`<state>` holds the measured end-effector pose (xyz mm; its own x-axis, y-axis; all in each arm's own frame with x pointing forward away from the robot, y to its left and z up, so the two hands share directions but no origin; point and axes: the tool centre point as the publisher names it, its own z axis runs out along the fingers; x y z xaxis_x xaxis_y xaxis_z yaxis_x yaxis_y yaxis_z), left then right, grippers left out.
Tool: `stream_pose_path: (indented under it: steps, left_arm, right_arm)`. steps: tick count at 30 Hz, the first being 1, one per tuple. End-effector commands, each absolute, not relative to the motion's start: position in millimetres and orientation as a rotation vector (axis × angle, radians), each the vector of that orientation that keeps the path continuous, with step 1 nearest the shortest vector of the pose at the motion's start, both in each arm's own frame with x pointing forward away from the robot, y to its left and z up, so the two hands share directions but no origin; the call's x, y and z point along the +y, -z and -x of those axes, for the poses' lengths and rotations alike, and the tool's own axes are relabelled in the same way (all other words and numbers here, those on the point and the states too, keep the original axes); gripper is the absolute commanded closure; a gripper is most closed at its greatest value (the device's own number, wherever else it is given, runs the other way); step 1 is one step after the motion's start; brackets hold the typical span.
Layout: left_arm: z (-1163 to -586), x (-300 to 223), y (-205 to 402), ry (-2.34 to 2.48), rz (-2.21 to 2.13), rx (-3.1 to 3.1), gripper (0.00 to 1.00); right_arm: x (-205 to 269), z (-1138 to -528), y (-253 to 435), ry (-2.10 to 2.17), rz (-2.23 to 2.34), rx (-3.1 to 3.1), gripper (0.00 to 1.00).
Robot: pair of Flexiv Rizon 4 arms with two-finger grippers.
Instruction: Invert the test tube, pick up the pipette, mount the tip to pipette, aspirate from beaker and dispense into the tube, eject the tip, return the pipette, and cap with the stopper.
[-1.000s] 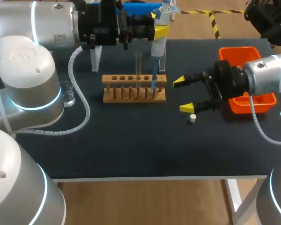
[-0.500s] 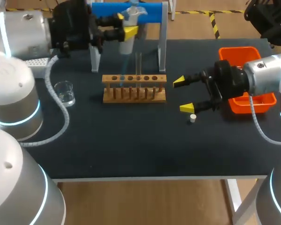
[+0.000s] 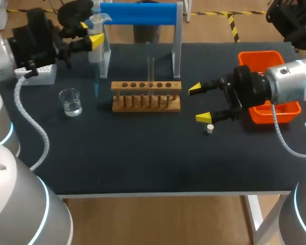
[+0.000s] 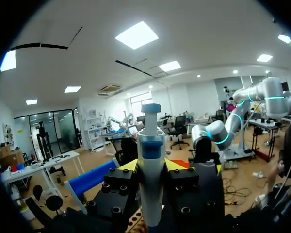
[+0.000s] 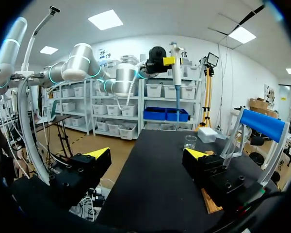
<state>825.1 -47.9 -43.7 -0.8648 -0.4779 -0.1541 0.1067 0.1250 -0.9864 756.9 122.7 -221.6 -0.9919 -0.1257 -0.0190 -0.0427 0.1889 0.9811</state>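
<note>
Head view is showing the left gripper (image 3: 91,31) clamping the pipette (image 3: 95,53) upright by its barrel, likely light, stiff, smooth plastic, its blue tip (image 3: 97,88) hanging near the fragile glass beaker (image 3: 70,101). The right gripper (image 3: 199,103) is hovering spread wide near the stopper (image 3: 209,128) on the dark matte table (image 3: 143,158).

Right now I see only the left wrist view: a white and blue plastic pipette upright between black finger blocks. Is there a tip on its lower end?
Observer: Yes. The head view shows a thin blue tip on the pipette, hanging above the dark table.
Operator: Where would it get liquid?
Observer: A small clear glass beaker stands left of the wooden test tube rack.
Operator: And the other arm?
Observer: The right gripper is open, right of the rack, with a small white stopper on the table beside it.
</note>
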Motion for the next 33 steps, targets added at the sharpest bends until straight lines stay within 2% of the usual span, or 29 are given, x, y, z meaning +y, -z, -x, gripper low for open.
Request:
stream_pose_path:
  steps: [1, 12, 33]
  left_arm:
    - [-819, -5, 52, 1.79, 0.365, 1.949, 1.0]
    - [-854, 27, 69, 1.787, 0.413, 1.885, 1.0]
    - [-897, 55, 89, 1.806, 0.447, 1.861, 1.0]
  right_arm:
    - [123, -756, 221, 1.952, -0.167, -2.374, 0.0]
    - [123, -756, 221, 1.952, -0.167, -2.374, 0.0]
    - [123, -756, 221, 1.952, -0.167, -2.374, 0.0]
